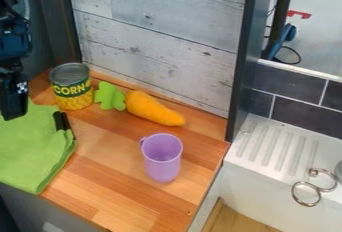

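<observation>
The black gripper [13, 95] hangs at the left edge, above the back part of a green cloth [30, 153]. Whether it touches the cloth, I cannot tell. A small black piece [61, 121] shows at the cloth's right edge. Behind and to the right of the cloth stands an upright corn can [71, 87]. Beside the can lies an orange plush carrot [153, 108], its green top [109, 96] pointing left toward the can. Nearer the front right, a purple cup [162, 158] stands upright, its handle toward the back left.
The wooden counter [113, 171] ends at a grey plank wall [160, 41] behind. A dark upright post [242, 61] stands at its right back corner. Beyond the counter's right edge is a white sink with a ridged drainboard [274, 143] and metal rings [307, 193].
</observation>
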{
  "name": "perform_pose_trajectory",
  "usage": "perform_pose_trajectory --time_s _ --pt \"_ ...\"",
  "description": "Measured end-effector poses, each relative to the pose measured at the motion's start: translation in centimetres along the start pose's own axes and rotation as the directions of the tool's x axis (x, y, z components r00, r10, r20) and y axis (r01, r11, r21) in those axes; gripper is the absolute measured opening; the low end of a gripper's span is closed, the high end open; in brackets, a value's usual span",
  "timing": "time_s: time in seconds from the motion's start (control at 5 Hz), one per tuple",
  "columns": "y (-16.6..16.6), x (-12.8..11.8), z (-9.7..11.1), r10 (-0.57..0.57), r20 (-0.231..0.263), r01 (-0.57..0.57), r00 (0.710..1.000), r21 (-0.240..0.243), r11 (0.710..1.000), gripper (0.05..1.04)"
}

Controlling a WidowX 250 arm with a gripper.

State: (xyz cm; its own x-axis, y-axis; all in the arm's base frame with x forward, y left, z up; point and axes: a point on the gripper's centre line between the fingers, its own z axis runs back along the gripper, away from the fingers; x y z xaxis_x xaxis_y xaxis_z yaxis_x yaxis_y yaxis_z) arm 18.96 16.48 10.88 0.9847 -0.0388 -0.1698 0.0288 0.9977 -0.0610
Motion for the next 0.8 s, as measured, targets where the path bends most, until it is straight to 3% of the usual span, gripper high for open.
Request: perform_pose_trajectory --time_s 0.2,0.4,0.6,0.8 --pt "-0.2 0.0 -0.8 -0.002 -0.017 0.001 1.000 -0.018 1.000 1.001" --pt "-2.4 1.3 -2.0 0.024 0.017 -0.024 1.000 0.003 1.000 1.001" --pt "-5.4 2.5 -1.5 0.124 0.093 -0.131 0.988 0.070 0.989 1.001" --pt "-8.1 4.0 -0.4 0.234 0.226 -0.239 0.946 -0.006 0.971 1.001"
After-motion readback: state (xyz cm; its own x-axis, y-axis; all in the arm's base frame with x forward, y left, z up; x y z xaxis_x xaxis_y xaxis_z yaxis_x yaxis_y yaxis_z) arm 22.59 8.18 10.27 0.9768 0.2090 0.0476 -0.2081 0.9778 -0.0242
